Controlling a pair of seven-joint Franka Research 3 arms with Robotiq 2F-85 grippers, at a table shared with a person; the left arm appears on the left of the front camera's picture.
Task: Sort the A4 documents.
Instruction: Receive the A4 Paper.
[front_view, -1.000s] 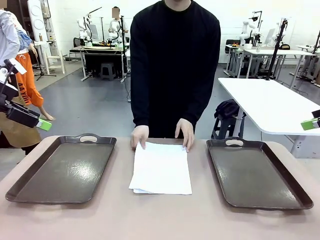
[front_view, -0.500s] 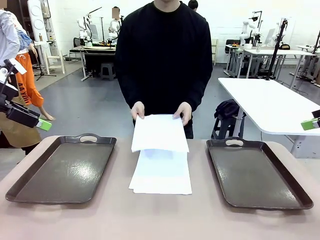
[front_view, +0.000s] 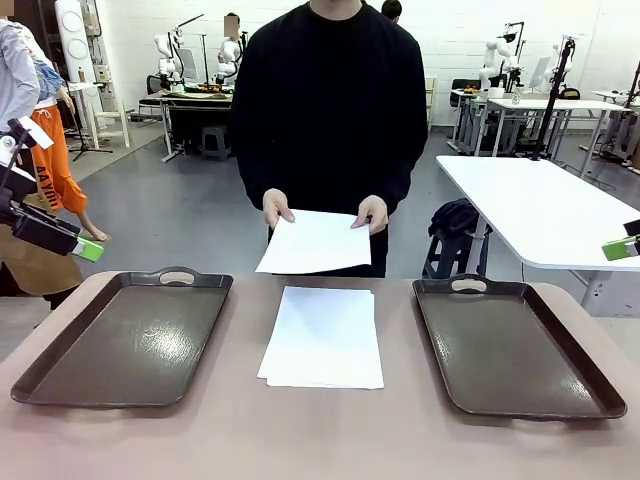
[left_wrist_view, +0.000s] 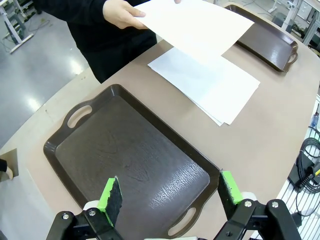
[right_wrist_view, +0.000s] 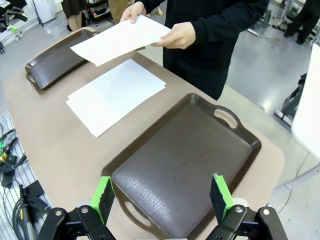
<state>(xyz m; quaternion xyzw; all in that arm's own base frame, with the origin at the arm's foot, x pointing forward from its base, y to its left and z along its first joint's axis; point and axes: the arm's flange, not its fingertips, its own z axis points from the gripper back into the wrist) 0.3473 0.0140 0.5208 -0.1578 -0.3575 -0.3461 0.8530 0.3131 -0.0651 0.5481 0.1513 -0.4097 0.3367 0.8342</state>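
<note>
- Front view: your stack of A4 documents (front_view: 322, 338) lies flat in the middle of the worktop (front_view: 320, 435), and the sheets are a bit fanned at the near left corner.
- The left tray (front_view: 120, 345) is at 9 o'clock from the stack and the right tray (front_view: 510, 350) is at 3 o'clock. Both are dark brown with handles. Neither one touches the paper.
- At 12 o'clock from the stack, one loose sheet (front_view: 315, 242) is up in the air over the far edge of the worktop. The person's right hand (front_view: 277, 208) and the person's left hand (front_view: 371, 213) each pinch a far corner of it. It tilts down toward you and is clear of the stack.
- Left wrist view: your left gripper (left_wrist_view: 170, 189) hangs over the near end of the left tray with its green pads wide apart and nothing between them.
- From that tray, the stack is at 1 o'clock. The held sheet is above it at about 12 o'clock, and the right tray is way off at 2 o'clock.
- Right wrist view: your right gripper (right_wrist_view: 162, 192) is the same deal. Its jaws are spread wide and hold nothing, and it sits above the near handle end of the right tray.
- From there the stack is at 10 o'clock on the bare worktop, and the lifted sheet is at 11 o'clock in the person's hands. The left tray is past that, near the top left corner.
</note>
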